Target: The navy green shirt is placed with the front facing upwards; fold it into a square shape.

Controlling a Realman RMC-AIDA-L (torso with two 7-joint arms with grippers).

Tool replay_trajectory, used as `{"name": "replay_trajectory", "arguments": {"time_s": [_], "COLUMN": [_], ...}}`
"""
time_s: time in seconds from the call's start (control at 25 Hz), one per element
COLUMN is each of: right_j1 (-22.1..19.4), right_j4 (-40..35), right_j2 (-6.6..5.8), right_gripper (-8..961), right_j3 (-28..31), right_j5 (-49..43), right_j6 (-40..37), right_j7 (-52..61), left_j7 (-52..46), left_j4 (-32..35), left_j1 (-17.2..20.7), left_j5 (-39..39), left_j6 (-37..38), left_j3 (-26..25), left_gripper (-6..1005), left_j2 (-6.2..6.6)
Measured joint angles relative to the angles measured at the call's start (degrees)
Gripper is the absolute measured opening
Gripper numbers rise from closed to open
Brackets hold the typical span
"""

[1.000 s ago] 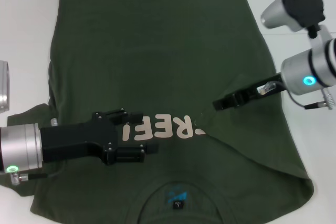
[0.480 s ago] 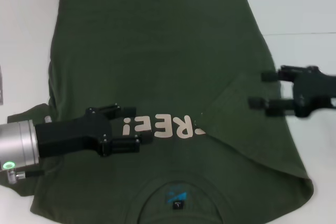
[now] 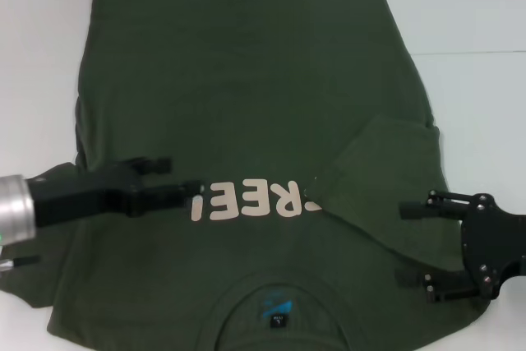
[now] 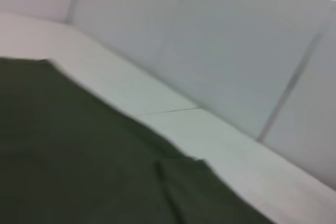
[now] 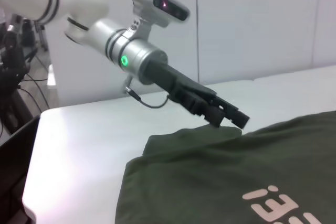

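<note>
Navy green shirt [image 3: 246, 96] lies flat on the white table [image 3: 477, 22], front up, collar toward me, hem far, long axis running away from me. Its right sleeve is already folded in over the chest, tip touching the lettering; its left sleeve is still spread out flat. My left pincer [image 3: 177, 177] is low over that left side, pointing inward just beside the lettering, fingers apart, holding nothing. My right pincer [image 3: 415, 244] is at the near right edge, over the folded shoulder, fingers apart, empty. Left arm is nearer the unfolded sleeve, so that fold is likely next. No containers visible.
</note>
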Motion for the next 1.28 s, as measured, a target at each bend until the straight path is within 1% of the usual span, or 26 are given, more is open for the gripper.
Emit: {"name": "replay_trajectory", "arguments": {"time_s": [0.08,0.28,0.4,0.44,0.52,0.64,0.8,0.92,1.28], "right_j1": [0.27,1.3,1.99,2.19,2.69,3.5,4.15,4.61,5.52], "right_j4": [0.68,1.23,1.64,1.77,2.1,3.01,3.27,3.34,3.99], "right_j2": [0.01,0.18,0.22,0.23,0.23,0.24,0.24,0.24,0.24], "right_gripper": [917,915,915,915,915,914,914,914,913], "right_j3": [0.04,-0.57,-0.6,-0.6,-0.6,-0.59,-0.87,-0.97,-1.73], "right_j5": [0.01,-0.12,-0.15,-0.14,-0.14,-0.15,-0.3,-0.32,-0.34], "right_j6": [0.77,2.29,2.78,2.92,3.36,4.26,5.44,5.63,6.74], "right_j7": [-0.08,-0.14,-0.08,-0.06,0.05,0.07,-0.13,-0.21,-0.26], "left_j7": [-5.43,-20.59,-31.67,-33.78,-38.5,-44.52,-52.06,-54.79,-57.47], "left_j4": [3.79,14.75,20.62,21.88,24.88,28.53,29.15,28.92,27.77], "left_j1": [1.35,4.36,5.85,6.14,6.78,7.23,7.41,7.73,8.27], "left_j5": [1.16,6.93,10.98,11.69,13.2,15.13,16.99,19.36,26.99], "left_j6": [-0.84,-0.85,0.95,1.88,4.36,8.33,11.01,11.63,11.74], "left_j3": [0.04,0.04,-0.36,-0.76,-2.66,-7.35,-13.41,-15.49,-15.24], "left_gripper": [906,906,905,905,905,905,905,905,907], "left_j2": [-0.09,-0.83,-0.69,-0.58,-0.3,0.28,1.28,1.51,1.08]}}
